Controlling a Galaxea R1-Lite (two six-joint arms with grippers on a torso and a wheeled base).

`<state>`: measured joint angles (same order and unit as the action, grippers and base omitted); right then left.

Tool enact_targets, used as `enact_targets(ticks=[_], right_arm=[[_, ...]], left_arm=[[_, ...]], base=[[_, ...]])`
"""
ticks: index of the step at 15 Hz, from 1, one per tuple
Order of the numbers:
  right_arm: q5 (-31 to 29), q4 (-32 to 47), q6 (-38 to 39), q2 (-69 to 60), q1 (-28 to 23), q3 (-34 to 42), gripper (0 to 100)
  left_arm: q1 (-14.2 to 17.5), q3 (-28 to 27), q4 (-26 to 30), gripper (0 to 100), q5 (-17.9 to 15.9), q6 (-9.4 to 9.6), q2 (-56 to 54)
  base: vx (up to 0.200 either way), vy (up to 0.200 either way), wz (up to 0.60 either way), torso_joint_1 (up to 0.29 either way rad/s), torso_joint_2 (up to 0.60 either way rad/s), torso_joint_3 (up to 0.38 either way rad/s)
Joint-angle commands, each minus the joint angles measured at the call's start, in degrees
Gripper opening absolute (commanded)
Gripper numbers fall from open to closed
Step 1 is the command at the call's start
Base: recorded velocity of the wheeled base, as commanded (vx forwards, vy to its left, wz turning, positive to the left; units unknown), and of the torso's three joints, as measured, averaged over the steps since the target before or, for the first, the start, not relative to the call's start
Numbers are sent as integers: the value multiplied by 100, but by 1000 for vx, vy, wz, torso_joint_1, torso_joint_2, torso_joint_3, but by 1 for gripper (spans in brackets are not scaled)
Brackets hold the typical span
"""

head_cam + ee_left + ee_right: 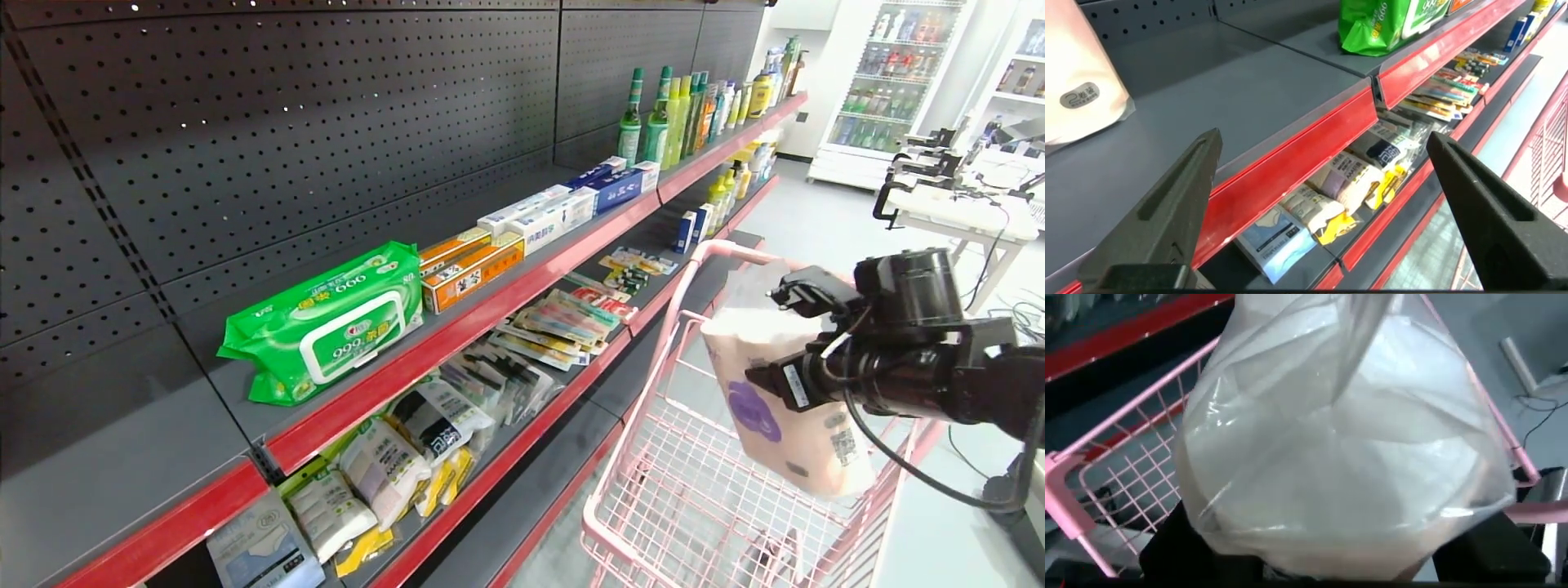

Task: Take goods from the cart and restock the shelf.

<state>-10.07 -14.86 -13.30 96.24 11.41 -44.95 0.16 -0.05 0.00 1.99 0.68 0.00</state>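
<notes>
- Pink wire cart [686, 490] stands beside the shelf [457, 335]. The right arm slants down over the basket from the robot's right.
- Right gripper [788, 339] is clamped on a plastic-wrapped paper pack [775, 425]. The pack hangs over the cart basket, apart from the shelf.
- Left gripper [1323, 139] is spread wide and holds nothing. It is positioned above the grey upper shelf board, near the red edge.
- A white pack [1078, 77] rests on that board, apart from the left fingers [1184, 204].

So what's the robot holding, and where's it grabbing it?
The right gripper clamps the white bagged pack by its upper part. The left gripper holds nothing.
</notes>
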Motion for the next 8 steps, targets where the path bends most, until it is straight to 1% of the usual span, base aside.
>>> enact_targets(ticks=[1,2,6,8], right_arm=[[-188,80,-41,-950,-34,83,0],[-417,124,-50,-1222,-95,153,0],[-461,124,-147,-1916,-201,373,0],[-470,124,-173,-2303,-280,689,0]], left_arm=[[2,5,0,100,3,2,0],[2,5,0,100,3,2,0],[2,5,0,100,3,2,0],[2,5,0,100,3,2,9]], base=[[0,0,0,0,0,0],[0,0,0,0,0,0],[0,0,0,0,0,0],[0,0,0,16,-33,-28]])
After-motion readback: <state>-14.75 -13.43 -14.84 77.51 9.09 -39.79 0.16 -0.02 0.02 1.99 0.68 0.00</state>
